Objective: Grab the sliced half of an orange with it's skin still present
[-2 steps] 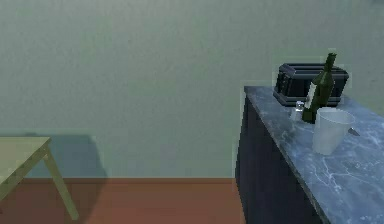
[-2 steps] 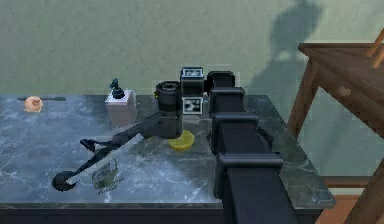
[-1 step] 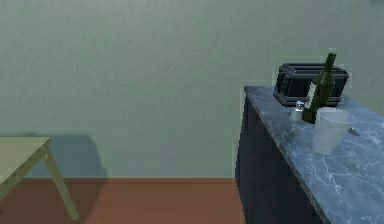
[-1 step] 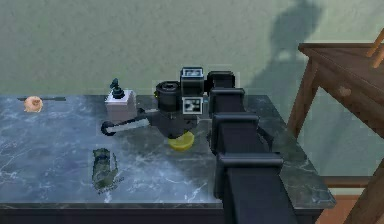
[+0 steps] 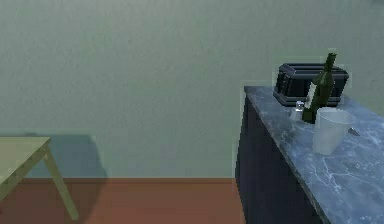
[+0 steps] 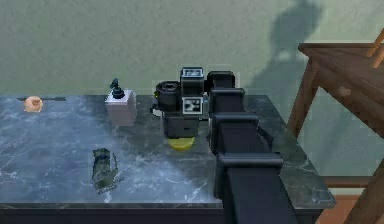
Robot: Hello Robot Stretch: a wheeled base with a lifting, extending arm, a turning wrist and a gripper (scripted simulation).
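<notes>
- My dark hand [image 6: 172, 118] is hanging over the grey marbled tabletop [image 6: 60, 150].
- A yellow rounded blob [image 6: 180, 144] is lying at it; I cannot tell whether I am holding anything.

Plain pale green wall [image 5: 140, 80] across the forward view, meeting a reddish-brown floor [image 5: 150, 200] below. At the lower left corner, part of a light wooden table [image 5: 22, 158] with one slanted leg. On the right, a dark cabinet [image 5: 262, 165] under a grey marbled countertop [image 5: 360, 180], its far edge against the wall. In the arm side view, a brown wooden table [image 6: 345, 70] just beyond the countertop's right end, in front of the same green wall. Uneven light, with shadows on the wall.
</notes>
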